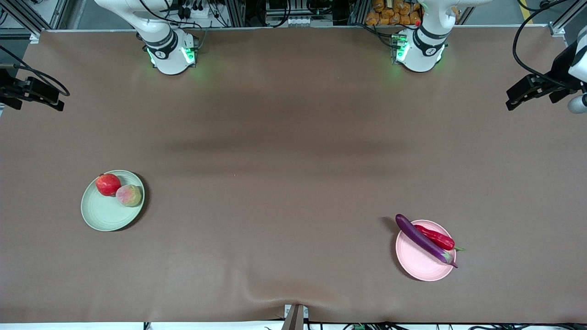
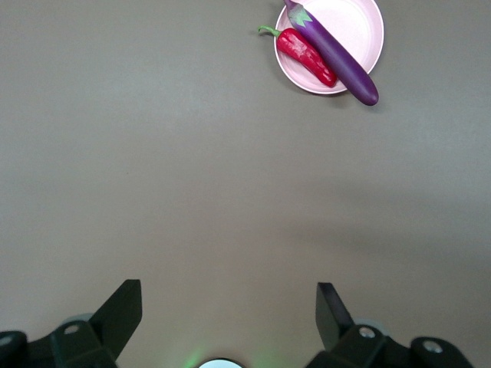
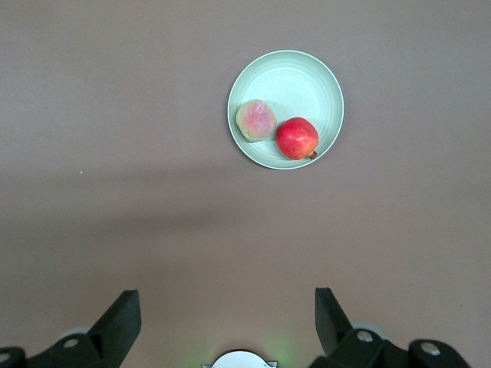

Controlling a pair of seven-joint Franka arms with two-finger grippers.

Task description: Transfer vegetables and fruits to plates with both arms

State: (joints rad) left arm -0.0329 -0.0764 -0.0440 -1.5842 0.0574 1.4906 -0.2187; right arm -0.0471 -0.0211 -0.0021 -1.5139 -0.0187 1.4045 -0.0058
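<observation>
Glossy purple eggplant (image 1: pixel 424 240) lies diagonally across the pink plate (image 1: pixel 419 268), apparently overhanging both rims, chili (image 1: pixel 434 237) alongside; left hand (image 2: pixel 229 307) and right hand (image 3: pixel 228 310) both stand apart, empty.

Round red pomegranate (image 1: pixel 108 184) touches dull pink-green peach (image 1: pixel 129 195) on pale green plate (image 1: pixel 104 213); purple eggplant (image 1: pixel 424 240) beside red chili (image 1: pixel 435 237) on pale pink plate (image 1: pixel 419 263)

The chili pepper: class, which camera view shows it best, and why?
The left wrist view: the chili pepper shows whole, green stem included, beside the eggplant on the pink plate. The front view shows it smaller. The right wrist view misses it.
</observation>
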